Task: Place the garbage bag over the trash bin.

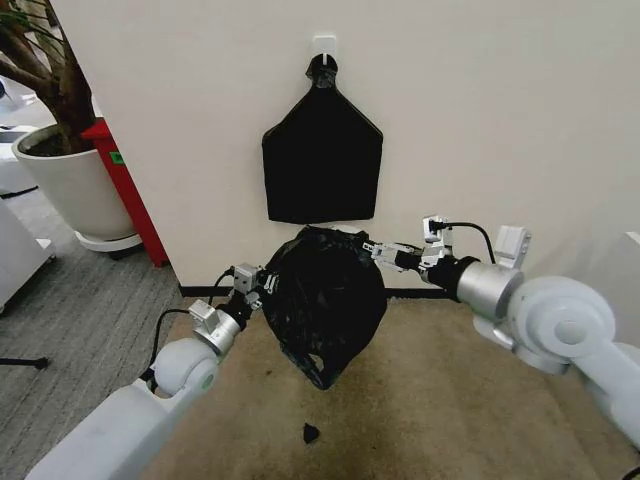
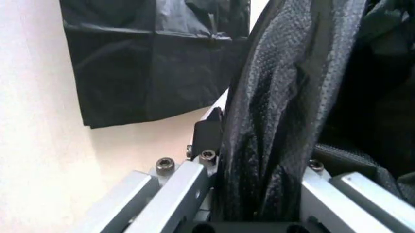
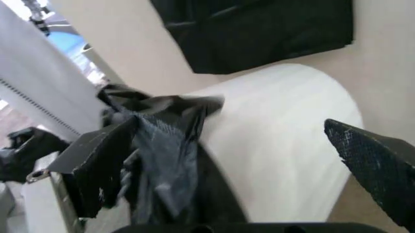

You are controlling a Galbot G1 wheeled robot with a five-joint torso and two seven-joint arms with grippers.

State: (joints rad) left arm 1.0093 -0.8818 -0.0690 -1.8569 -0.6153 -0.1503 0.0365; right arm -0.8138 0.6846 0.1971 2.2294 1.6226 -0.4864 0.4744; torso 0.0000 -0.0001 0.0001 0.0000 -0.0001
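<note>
Right now we have the thin, glossy, wrinkled black plastic garbage bag (image 1: 325, 305) held in our left gripper, hanging low in front of the cream wall (image 1: 480, 120) and above the tan carpet floor (image 1: 420, 400). Our left gripper (image 1: 254, 285) sits at the bag's left edge, and in the left wrist view a thick fold of the black film (image 2: 272, 121) runs up between its metal fingers (image 2: 188, 184), so it is clamped on the bag. Our right gripper (image 1: 372, 247) is at the bag's upper right edge; in the right wrist view its dark fingers (image 3: 97, 160) stand well apart, with a crumpled bunch of bag (image 3: 162, 145) draped against one of them. Just beyond that bunch we see the small round trash bin of pale translucent plastic (image 3: 279, 145), its wall close to the gripper. On the wall above hangs the flat, smooth black rectangular bundle (image 1: 322, 160), tapering up to a knot on a white hook (image 1: 324, 44). A small black scrap (image 1: 311, 432) lies on the carpet below the bag. Off to our left stand a big white plant pot (image 1: 70, 185) and a red panel (image 1: 125, 185).
</note>
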